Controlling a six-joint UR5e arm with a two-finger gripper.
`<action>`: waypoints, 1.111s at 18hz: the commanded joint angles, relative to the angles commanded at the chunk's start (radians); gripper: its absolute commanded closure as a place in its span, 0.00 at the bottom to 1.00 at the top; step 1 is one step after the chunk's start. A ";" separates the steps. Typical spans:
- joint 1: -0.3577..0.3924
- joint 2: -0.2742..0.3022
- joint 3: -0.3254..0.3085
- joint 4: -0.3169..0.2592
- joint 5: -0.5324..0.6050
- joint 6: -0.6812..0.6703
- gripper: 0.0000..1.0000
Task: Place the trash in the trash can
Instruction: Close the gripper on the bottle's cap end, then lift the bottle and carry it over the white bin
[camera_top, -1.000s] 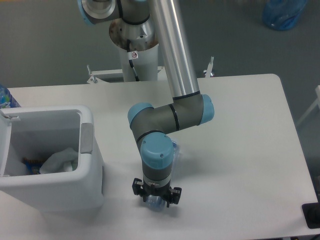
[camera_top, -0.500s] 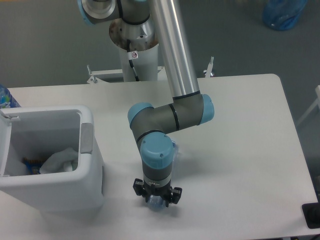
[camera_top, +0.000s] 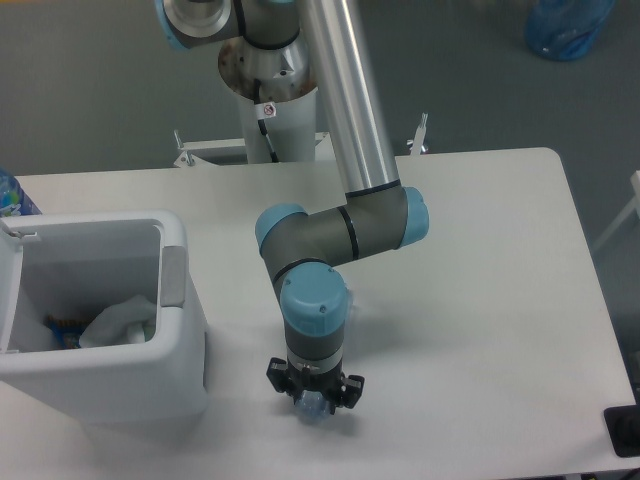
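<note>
Clear plastic of the bottle (camera_top: 313, 404) shows under the wrist, lying on the counter (camera_top: 480, 300) right of the trash can (camera_top: 120, 385), where the wrapper (camera_top: 120, 322) already sits. Over the last second the pincer (camera_top: 314, 396) has begun closing around it; whether it grips yet I cannot tell. Lifting seems next.

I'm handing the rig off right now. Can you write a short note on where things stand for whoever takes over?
Gripper: down at the table near its front edge, around the bottle; the wrist hides the fingers, so the grip cannot be confirmed.
Wrapper: already inside the bin, at the table's left.
Done: wrapper binned.
Left: secure the bottle, lift it, carry it left over the bin and drop it in.
</note>
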 joint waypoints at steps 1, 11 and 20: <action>0.000 0.009 0.006 -0.003 0.000 0.018 0.41; 0.092 0.196 0.116 -0.005 -0.182 0.045 0.42; 0.212 0.256 0.267 0.018 -0.437 -0.121 0.42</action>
